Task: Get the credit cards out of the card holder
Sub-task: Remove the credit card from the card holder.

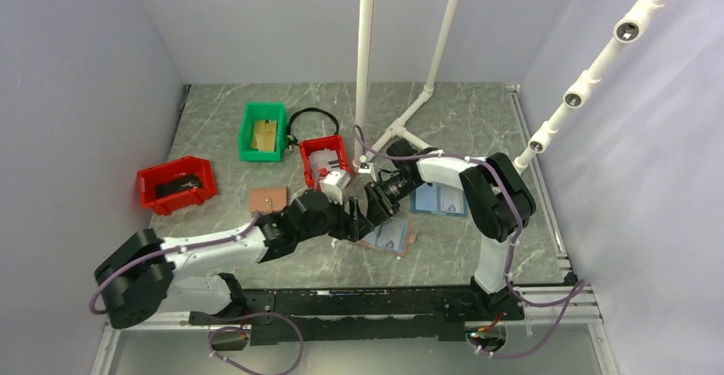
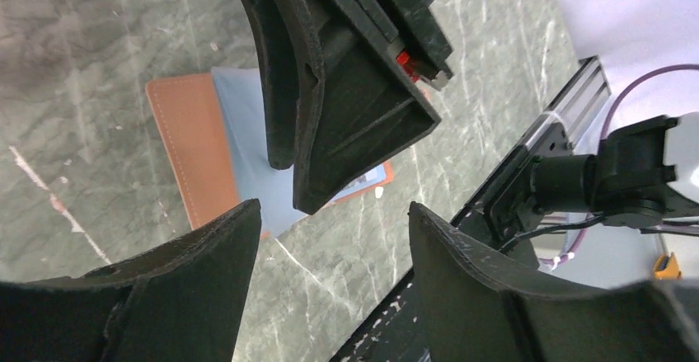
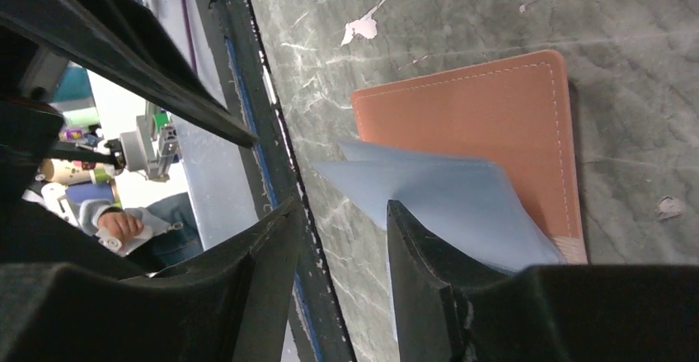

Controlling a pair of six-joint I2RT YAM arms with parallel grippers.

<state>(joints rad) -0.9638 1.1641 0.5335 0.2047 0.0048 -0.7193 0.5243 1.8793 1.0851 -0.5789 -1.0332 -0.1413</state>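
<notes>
The surface (image 1: 478, 127) carries two red bins (image 1: 177, 184) (image 1: 324, 160) and one green bin (image 1: 262, 131). There is one brown card holder (image 1: 388, 237), one blue holder (image 1: 440, 200), one flat brown piece (image 1: 267, 198)

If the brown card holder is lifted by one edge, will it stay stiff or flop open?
Probably it flops: the card holder lies flat, yet its light blue flap curls up off the brown leaf. It looks thin, so it is likely light. On the smooth marbled table it may slide when pushed.
</notes>
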